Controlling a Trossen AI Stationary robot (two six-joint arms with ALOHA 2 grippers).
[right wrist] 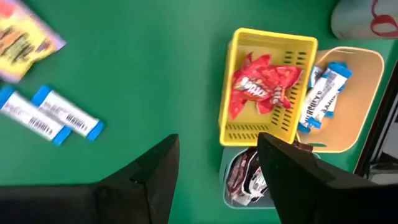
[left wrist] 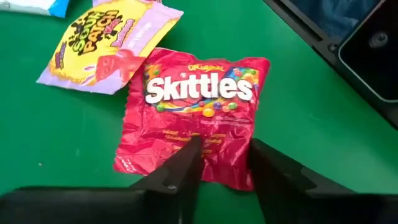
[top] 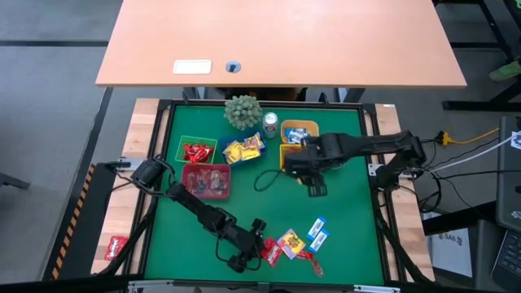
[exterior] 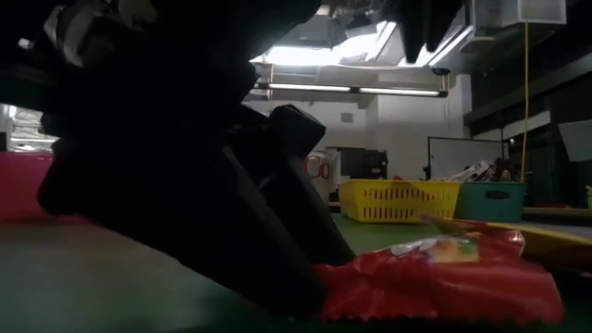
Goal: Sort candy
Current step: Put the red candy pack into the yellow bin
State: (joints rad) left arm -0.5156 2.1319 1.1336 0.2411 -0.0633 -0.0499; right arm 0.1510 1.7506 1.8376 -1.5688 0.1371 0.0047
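The red Skittles packet [left wrist: 199, 118] lies flat on the green mat right under the left gripper [left wrist: 224, 163], whose fingers straddle its near edge, partway apart and not clamped on it as far as I can tell; I'd press the tips down flat so they pinch the wrapper edge rather than skate over it, and mind the yellow Sour Patch packet [left wrist: 106, 46] lying just beyond it, touching one corner. The right gripper [right wrist: 217, 174] hangs open and empty over the bins; below it the yellow bin [right wrist: 267, 87] holds a red packet, the tan bin [right wrist: 348, 99] beside it holds blue-and-white bars, and a grey bin [right wrist: 249, 177] nearest its fingers holds dark wrappers.
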